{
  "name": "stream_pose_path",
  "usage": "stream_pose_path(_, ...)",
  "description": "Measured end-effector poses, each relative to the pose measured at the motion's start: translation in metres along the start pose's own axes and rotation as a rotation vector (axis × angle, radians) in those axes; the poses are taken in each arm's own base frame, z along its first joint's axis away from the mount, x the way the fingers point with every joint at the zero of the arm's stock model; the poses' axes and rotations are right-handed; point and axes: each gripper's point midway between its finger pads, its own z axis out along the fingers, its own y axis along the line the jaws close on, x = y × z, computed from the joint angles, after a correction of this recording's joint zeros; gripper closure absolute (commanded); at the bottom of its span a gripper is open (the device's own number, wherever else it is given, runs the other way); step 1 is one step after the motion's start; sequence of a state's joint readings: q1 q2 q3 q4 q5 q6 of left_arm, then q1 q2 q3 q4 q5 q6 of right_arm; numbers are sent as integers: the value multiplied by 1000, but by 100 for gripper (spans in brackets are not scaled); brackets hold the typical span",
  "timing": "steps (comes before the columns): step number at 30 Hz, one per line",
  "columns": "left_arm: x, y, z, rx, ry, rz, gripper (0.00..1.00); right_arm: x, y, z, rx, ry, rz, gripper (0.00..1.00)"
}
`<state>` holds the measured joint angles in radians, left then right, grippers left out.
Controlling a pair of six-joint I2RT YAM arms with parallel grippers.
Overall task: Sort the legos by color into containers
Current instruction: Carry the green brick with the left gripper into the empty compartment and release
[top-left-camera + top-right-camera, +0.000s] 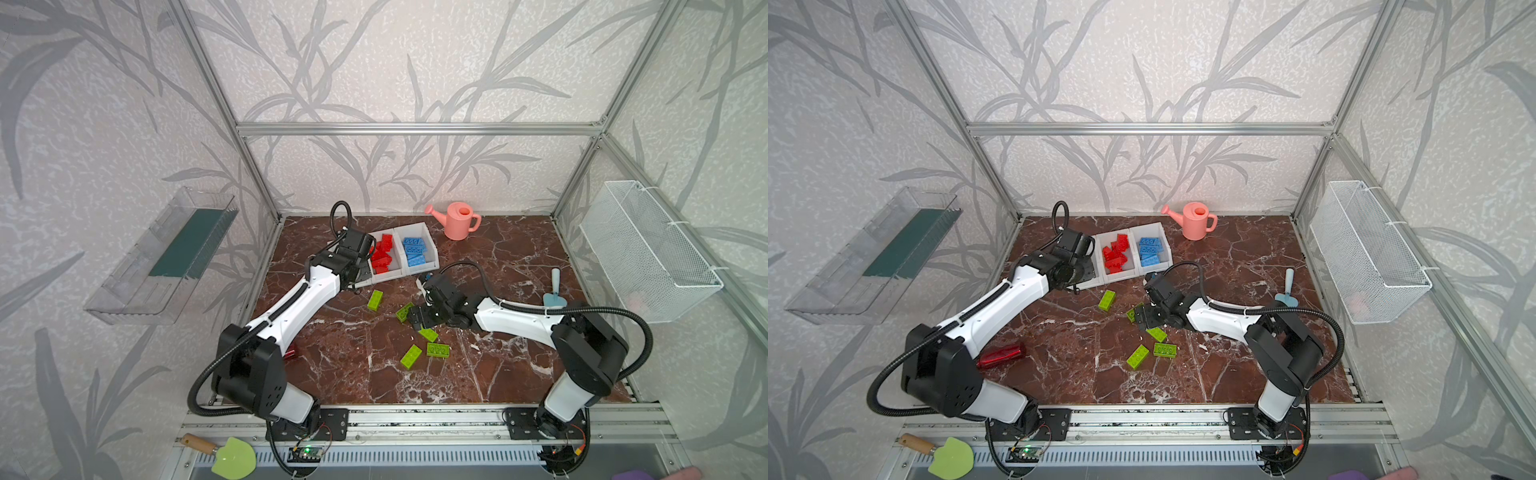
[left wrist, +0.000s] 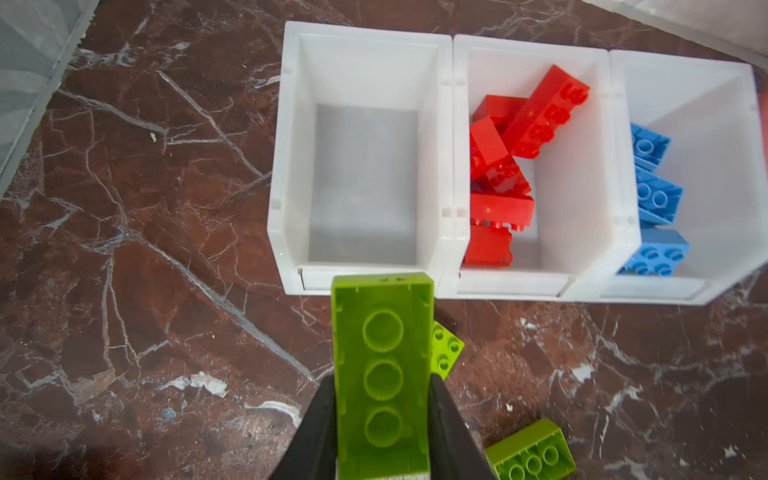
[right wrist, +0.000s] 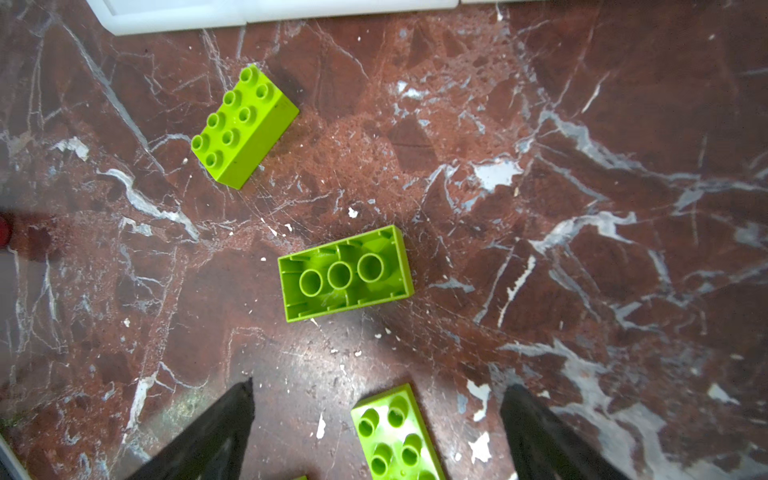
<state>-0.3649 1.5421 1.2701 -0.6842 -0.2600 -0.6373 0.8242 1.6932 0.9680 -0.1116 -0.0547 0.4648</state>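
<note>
At the front lip of the empty white bin [image 2: 291,124], the left gripper [image 2: 382,380] was clamped on a lime green 2x4 brick [image 2: 382,332]. It held the brick by its long sides, hollow underside toward the wrist camera. The brick's long axis ran straight from the jaws toward that bin. Its free end overlapped the sloped lip, and the bin's bare floor lay directly beyond. The middle bin [image 2: 528,41] held red bricks [image 2: 544,112]; the end bin [image 2: 681,56] held blue bricks [image 2: 656,195]. The right gripper [image 3: 379,384], jaws wide apart and holding nothing, hovered over the marble-patterned tabletop [image 3: 540,291]. A studs-up brick [image 3: 395,436] lay between its jaws and an overturned brick [image 3: 345,274] just beyond. By this layout the left arm was the nearer to the bins. A short advance along the brick's own axis would probably carry it over the empty bin for release.
</note>
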Motion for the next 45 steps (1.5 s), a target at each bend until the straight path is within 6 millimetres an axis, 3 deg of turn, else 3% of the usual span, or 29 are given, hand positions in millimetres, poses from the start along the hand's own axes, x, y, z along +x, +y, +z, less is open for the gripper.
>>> stream_pose_path(5, -19, 3, 26, -52, 29, 3, 71, 13, 3, 5, -43, 21, 26, 7)
stream_pose_path(10, -34, -1, 50, -85, 55, 26, 70, 13, 9, 6, -78, 13, 41, 7)
stream_pose_path(21, -18, 4, 88, -135, 142, 76, 66, 10, 12, 6, -94, -1, 55, 7)
stream_pose_path(23, -18, 4, 89, -138, 144, 79, 61, 10, 11, 6, -91, -1, 54, 7)
stream_pose_path(26, -20, 5, 89, -142, 139, 84, 43, 11, 9, 6, -77, 0, 54, 7)
stream_pose_path(29, -22, 5, 87, -140, 132, 84, 36, 12, 5, 10, -55, 9, 57, 7)
stream_pose_path(32, -27, 5, 78, -130, 118, 75, 35, 16, 1, 18, -32, 37, 59, 7)
stream_pose_path(35, -37, 3, 57, -91, 84, 53, 34, 18, 1, 25, -10, 55, 58, 7)
stream_pose_path(41, -53, 1, -23, 57, -36, -1, 34, 10, 8, 34, 11, 65, 71, 8)
stream_pose_path(45, -38, 7, -66, 162, -77, -9, 34, 2, 13, 41, 21, 72, 85, 9)
